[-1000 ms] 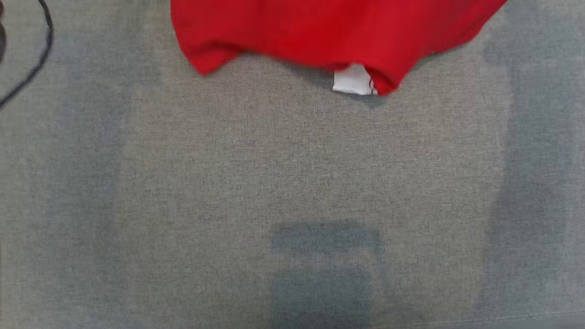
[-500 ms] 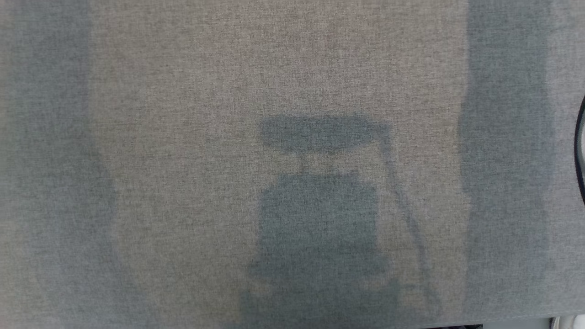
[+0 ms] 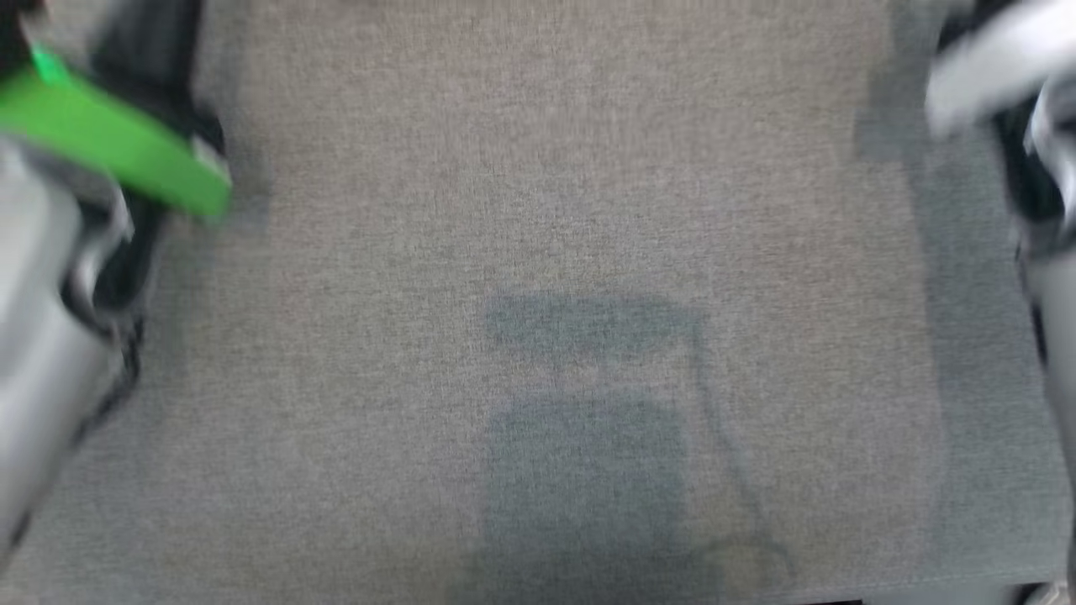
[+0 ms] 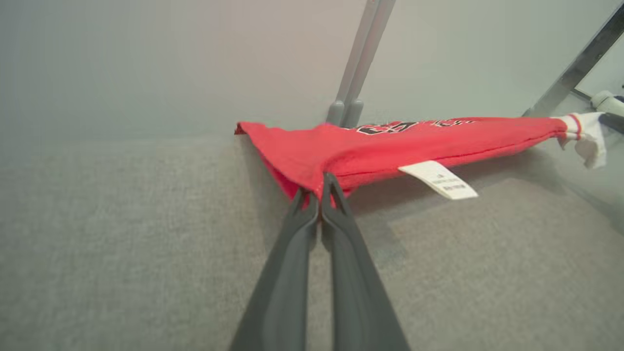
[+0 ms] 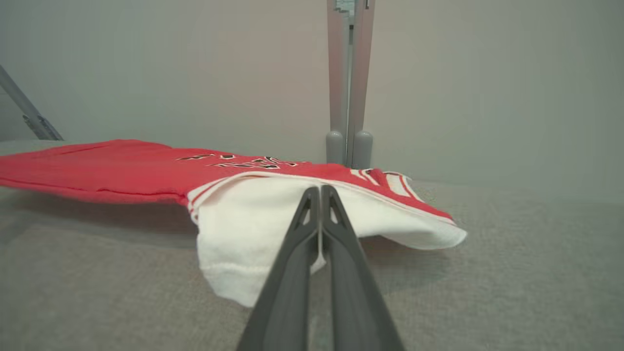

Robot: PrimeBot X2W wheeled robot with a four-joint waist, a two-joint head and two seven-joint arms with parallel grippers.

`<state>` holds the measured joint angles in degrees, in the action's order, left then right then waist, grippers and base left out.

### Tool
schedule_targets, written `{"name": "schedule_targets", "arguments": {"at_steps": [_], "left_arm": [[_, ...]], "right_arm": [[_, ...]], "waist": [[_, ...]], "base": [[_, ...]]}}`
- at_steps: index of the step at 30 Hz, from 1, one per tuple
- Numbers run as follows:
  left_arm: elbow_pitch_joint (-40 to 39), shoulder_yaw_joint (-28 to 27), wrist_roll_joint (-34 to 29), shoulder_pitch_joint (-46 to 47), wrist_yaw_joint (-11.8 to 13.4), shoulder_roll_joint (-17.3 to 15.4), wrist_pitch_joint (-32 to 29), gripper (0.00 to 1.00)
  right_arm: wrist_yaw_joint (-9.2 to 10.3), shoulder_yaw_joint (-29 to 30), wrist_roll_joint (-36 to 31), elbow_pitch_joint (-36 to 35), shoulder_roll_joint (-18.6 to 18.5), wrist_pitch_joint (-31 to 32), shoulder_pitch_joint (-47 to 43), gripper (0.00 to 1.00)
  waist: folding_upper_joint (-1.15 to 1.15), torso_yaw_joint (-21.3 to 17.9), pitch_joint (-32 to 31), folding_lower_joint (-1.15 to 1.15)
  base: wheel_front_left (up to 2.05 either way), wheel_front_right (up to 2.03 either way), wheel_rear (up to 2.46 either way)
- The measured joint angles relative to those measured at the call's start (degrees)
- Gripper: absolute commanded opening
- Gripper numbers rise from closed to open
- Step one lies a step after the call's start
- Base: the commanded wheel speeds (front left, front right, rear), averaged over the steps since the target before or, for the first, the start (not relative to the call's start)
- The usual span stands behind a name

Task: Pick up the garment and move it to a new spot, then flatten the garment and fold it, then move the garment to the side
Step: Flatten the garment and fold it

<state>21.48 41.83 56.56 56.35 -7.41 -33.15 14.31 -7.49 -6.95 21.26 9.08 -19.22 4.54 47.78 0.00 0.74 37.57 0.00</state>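
Note:
The garment (image 4: 390, 141) is a red jersey with black lettering, white sleeves and a white label (image 4: 438, 180). It hangs stretched low over the grey cloth table. My left gripper (image 4: 319, 187) is shut on a red corner of it. In the right wrist view the garment (image 5: 122, 168) runs off to the left, and my right gripper (image 5: 320, 195) is shut on its white sleeve (image 5: 253, 219). The head view is blurred, with my left forearm (image 3: 42, 361) and its green band (image 3: 109, 143) at the left edge and my right forearm (image 3: 1000, 59) at the upper right.
Grey fabric covers the table (image 3: 538, 210), whose front edge (image 3: 925, 584) runs along the bottom of the head view. A grey upright post (image 5: 348, 73) stands against the pale wall behind the garment. A slanted metal bar (image 4: 575, 68) crosses the left wrist view's upper right.
My grippers have carried the red garment out of the head camera's picture. Both forearms have come into the head view at the sides, blurred by motion.

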Motion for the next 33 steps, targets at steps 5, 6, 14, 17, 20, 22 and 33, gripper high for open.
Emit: {"name": "schedule_targets", "arguments": {"at_steps": [5, 6, 14, 17, 20, 22, 33], "left_arm": [[-7.4, -1.1, 0.4, -16.2, 1.1, -4.0, 0.6, 0.0], [-10.7, -2.7, 0.8, -22.8, 2.4, -4.3, 0.7, 0.0], [-24.8, -12.2, -0.4, -47.7, 9.3, -3.8, 0.7, 0.0], [-28.7, -15.0, 0.0, -55.3, 10.5, -3.5, 0.7, 0.0], [-34.0, -18.6, -0.2, -63.1, 11.3, -3.4, 0.7, 0.0], [-37.1, -19.9, -0.7, -65.5, 11.8, -4.1, 0.7, 0.0], [-44.4, -22.1, 1.2, -55.2, 11.8, -8.2, -7.7, 0.0]], "right_arm": [[-0.04, 2.1, 1.8, -15.7, -0.5, 5.7, -22.1, 0.0], [-0.04, 3.6, 1.9, -20.8, 1.1, 7.6, -30.1, 0.0], [-0.02, 3.5, 0.7, -35.8, 5.3, 15.5, -54.6, 0.0], [0.01, 3.6, 0.7, -38.6, 6.4, 17.2, -59.6, 0.0], [0.01, 4.4, 0.9, -42.4, 7.2, 19.0, -64.1, 0.0], [0.01, 4.8, 1.6, -44.4, 7.3, 20.4, -64.1, 0.0], [0.01, 3.8, 7.9, -40.2, 3.2, 34.7, -45.1, 0.0]], "waist": [[0.0, -0.2, -5.2, -0.01], [0.0, -0.3, -7.2, -0.01], [0.0, -1.6, -13.4, -0.01], [0.0, -2.4, -14.1, -0.01], [0.0, -3.5, -14.7, -0.01], [0.0, -4.1, -14.8, -0.01], [0.0, -4.1, -11.4, -0.01]], "base": [[0.0, 0.0, 0.0], [0.0, 0.0, 0.0], [0.0, 0.0, 0.0], [0.0, 0.0, 0.0], [0.0, 0.0, 0.0], [0.0, 0.0, 0.0], [0.0, 0.0, 0.0]]}}
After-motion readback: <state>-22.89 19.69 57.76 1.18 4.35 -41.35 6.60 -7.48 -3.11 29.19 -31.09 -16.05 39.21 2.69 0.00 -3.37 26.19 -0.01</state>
